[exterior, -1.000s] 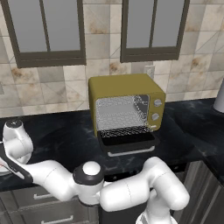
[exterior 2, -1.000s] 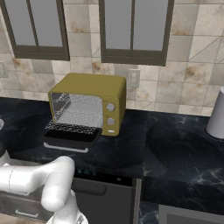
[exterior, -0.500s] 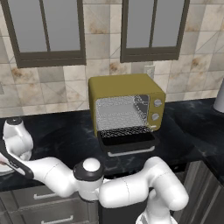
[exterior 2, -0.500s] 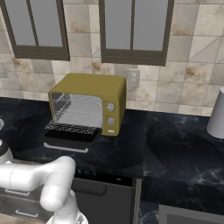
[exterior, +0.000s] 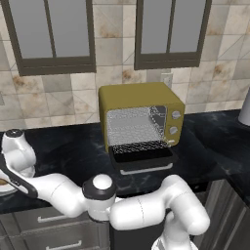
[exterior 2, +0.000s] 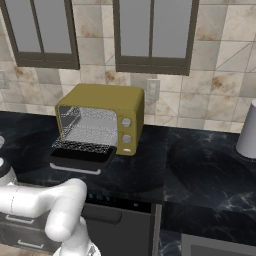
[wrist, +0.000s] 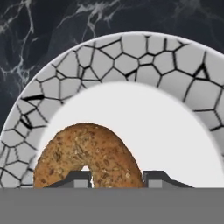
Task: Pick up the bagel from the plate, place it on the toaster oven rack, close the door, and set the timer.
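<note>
In the hand view the golden-brown bagel [wrist: 74,153] lies on the white plate [wrist: 131,57] with its grey cracked-pattern rim, on black marble. My gripper [wrist: 117,178] is down on it. One fingertip sits in the centre hole and the other at the outer edge, shut on the ring's right side. In the left base view the arm reaches far left, down to the plate [exterior: 6,191] at the frame's edge. The olive-yellow toaster oven [exterior: 139,97] [exterior 2: 102,97] stands open, its dark door [exterior: 144,157] [exterior 2: 80,157] folded down and the wire rack [exterior: 139,145] bare.
Two pale knobs [exterior: 174,122] sit on the oven's right side. A grey canister [exterior 2: 247,130] stands at the counter's far right. A wall outlet [exterior 2: 152,90] is behind the oven. Grey-paned cabinets hang above, and drawers lie below the counter's front edge.
</note>
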Controlling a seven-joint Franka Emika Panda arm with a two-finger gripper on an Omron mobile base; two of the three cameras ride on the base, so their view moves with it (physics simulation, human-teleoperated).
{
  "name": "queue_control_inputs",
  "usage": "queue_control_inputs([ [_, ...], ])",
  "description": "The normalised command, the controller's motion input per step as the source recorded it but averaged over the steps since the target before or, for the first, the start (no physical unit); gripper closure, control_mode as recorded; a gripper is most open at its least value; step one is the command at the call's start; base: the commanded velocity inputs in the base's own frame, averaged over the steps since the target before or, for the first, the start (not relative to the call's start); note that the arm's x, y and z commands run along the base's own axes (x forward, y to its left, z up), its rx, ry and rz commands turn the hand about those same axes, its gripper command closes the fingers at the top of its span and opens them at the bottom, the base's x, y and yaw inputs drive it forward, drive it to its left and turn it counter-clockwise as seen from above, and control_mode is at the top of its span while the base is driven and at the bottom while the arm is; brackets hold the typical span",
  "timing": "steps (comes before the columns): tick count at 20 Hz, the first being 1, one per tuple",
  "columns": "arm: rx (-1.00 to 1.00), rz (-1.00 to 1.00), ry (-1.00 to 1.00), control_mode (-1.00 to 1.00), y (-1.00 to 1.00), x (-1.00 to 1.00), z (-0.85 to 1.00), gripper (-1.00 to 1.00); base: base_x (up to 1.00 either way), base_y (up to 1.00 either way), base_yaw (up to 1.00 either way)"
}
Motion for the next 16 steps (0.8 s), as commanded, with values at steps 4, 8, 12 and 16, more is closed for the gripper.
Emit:
queue_control_inputs([
  [4,0.00,0.00,-0.01,-1.00,-0.01,-0.34,0.00,1.00,0.00,0.00,0.00],
  [8,0.00,-0.01,0.00,-1.00,-0.06,-0.21,0.00,1.00,0.00,0.00,0.00],
  [12,0.04,-0.01,-0.02,-1.00,-0.20,-0.12,0.32,1.00,0.00,0.00,0.00],
  [16,0.08,0.00,-0.06,-1.00,-0.48,-0.20,0.77,1.00,0.00,0.00,0.00],
])
